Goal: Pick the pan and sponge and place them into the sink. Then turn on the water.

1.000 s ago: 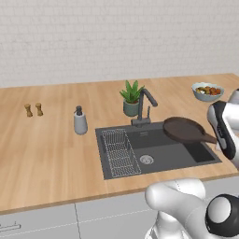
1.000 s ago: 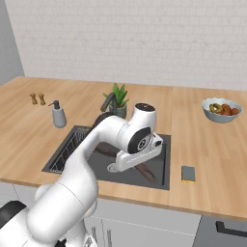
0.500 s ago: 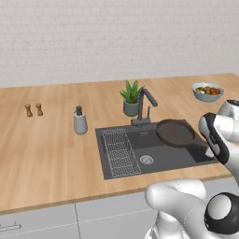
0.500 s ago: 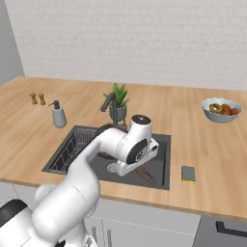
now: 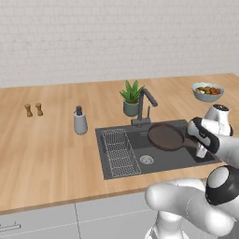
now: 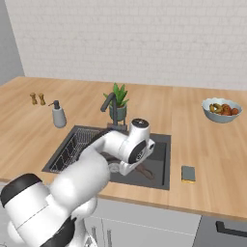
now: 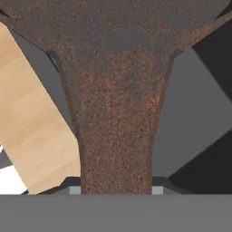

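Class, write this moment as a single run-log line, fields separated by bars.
stage: pan to sink | fingers: shut on pan handle | pan: held over sink | sponge: on counter right of sink | water: off

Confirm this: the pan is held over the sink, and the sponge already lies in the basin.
Wrong about the sponge: the right base view shows it on the counter, right of the sink. The pan is held over the sink.
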